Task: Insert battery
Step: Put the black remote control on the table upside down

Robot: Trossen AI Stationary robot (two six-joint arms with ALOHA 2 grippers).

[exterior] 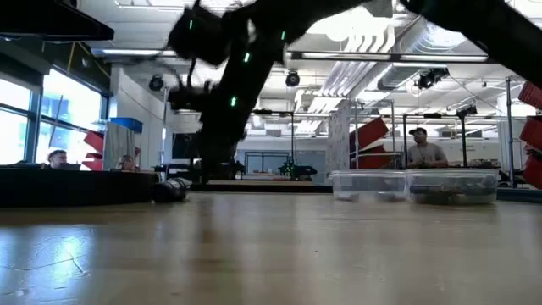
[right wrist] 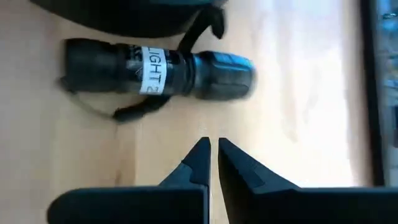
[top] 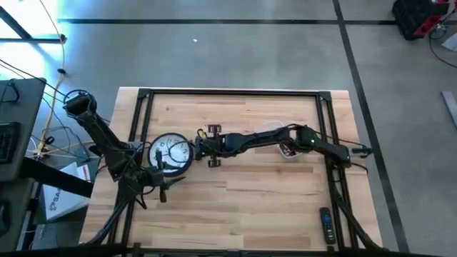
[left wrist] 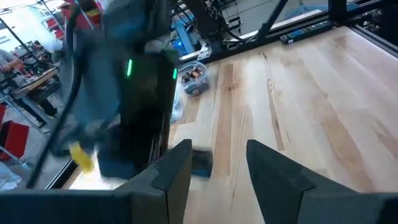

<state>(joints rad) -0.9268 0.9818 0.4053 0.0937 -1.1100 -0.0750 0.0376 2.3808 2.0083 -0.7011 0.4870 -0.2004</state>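
Flashlight (right wrist: pixel 158 71), black with a white label band and wrist strap, lies on the wooden table (top: pixel 250 207) just beyond the right gripper (right wrist: pixel 211 149), whose fingers are nearly closed and empty. Left gripper (left wrist: pixel 217 165) is open, holding nothing. Only the high view shows the face of the wall clock (top: pixel 171 152) beside the right gripper.

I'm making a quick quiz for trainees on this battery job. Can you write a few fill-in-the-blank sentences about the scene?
1. In the right wrist view, a black flashlight lies on the ____ table.
2. The right tool has its fingers nearly ____, holding nothing.
3. The left tool has its fingers ____.
4. In the high view, a round ____ sits on the table between the two arms.

Missing words: wooden; shut; open; clock
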